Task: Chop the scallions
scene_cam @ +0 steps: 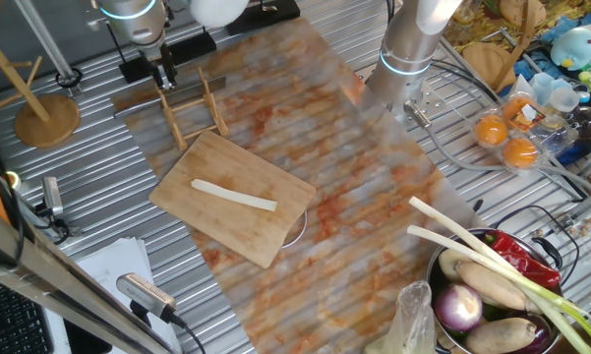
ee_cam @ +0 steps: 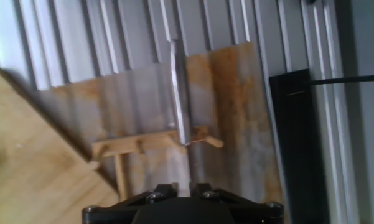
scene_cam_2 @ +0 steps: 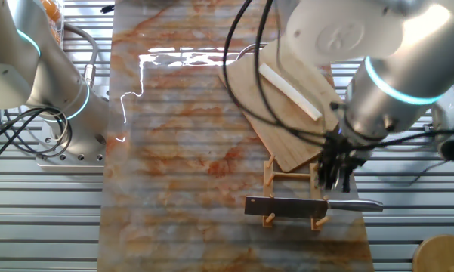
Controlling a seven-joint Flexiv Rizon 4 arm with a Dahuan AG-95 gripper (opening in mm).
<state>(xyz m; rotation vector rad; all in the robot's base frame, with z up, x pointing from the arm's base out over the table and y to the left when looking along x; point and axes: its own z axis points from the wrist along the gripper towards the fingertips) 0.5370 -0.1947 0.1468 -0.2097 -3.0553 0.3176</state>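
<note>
Black two-finger hand [scene_cam_2: 334, 180] poised above steel cleaver [scene_cam_2: 287, 206] on small wooden rack [scene_cam: 193, 106]; finger spacing indiscernible. Slim cream-white scallion stalk [scene_cam: 233, 195] flat on bamboo cutting board [scene_cam: 206, 167].

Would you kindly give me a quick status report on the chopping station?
Gripper above knife handle on wooden rack, empty; open or shut unclear. Scallion whole on cutting board, uncut. Nothing blocking.

One scallion stalk [scene_cam: 234, 195], slim, pale cream-white, uncut and in one piece. Lies flat on the wooden cutting board [scene_cam: 192, 162], roughly across its middle, running diagonally. Same stalk seen in the other fixed view [scene_cam_2: 289, 91], slanted along the board [scene_cam_2: 283, 140], nothing touching it.
</note>
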